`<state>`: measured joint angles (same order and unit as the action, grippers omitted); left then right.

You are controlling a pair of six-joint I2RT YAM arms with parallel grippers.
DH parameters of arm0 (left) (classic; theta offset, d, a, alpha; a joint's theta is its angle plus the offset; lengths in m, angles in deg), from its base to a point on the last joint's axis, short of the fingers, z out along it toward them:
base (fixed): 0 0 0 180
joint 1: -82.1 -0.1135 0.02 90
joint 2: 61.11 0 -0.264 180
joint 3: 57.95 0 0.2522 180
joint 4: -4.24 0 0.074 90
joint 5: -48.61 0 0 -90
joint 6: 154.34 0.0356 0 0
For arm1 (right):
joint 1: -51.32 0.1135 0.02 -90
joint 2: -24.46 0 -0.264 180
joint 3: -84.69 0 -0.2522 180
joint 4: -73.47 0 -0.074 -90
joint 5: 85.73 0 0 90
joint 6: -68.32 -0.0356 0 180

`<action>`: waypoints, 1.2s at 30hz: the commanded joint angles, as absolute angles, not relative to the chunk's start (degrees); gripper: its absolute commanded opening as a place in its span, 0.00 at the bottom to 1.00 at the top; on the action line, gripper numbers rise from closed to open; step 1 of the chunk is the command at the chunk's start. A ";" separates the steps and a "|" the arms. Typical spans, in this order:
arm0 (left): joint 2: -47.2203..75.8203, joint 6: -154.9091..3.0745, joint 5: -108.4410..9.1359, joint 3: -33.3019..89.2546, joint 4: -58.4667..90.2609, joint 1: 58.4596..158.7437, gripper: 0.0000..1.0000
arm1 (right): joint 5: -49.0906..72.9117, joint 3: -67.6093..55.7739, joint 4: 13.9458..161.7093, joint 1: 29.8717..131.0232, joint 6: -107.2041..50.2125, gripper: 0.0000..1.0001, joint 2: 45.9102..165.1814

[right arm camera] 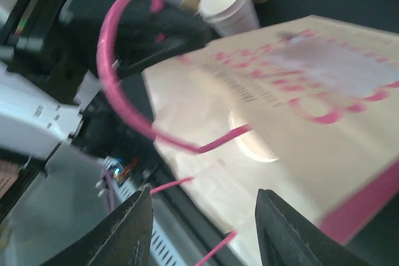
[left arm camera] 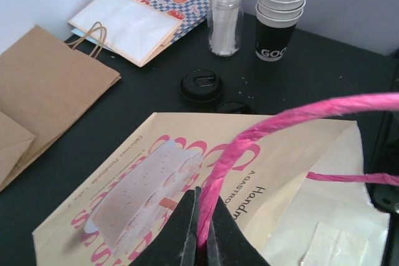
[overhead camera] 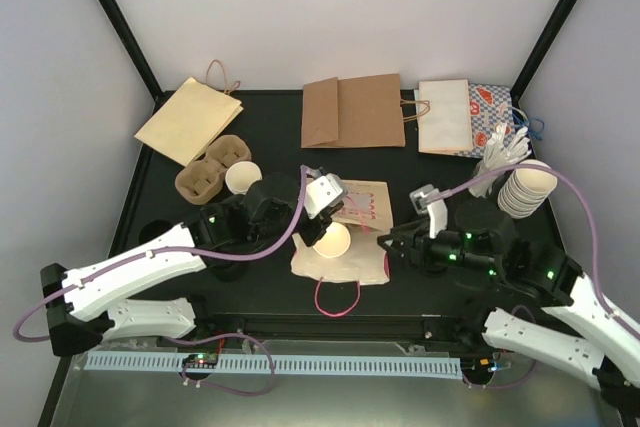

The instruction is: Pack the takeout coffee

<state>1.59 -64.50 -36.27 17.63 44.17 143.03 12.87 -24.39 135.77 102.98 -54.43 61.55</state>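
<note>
Pinching pink handle (left arm camera: 280, 119) with left fingers (left arm camera: 182, 232), right fingers (right arm camera: 131, 235) spread beside edge of bag (left arm camera: 299, 160)

How many of each
Five paper bags (overhead camera: 350, 112), two loose cups (overhead camera: 243, 177), one cup stack (overhead camera: 525, 190), one cup tray (overhead camera: 205, 175), four black lids (left arm camera: 199, 85), one straw jar (left arm camera: 224, 26).
</note>
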 commanded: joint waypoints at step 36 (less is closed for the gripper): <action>4.96 -83.45 -57.09 20.69 37.80 135.01 0.02 | -33.83 -34.54 124.49 138.16 -50.47 0.48 82.80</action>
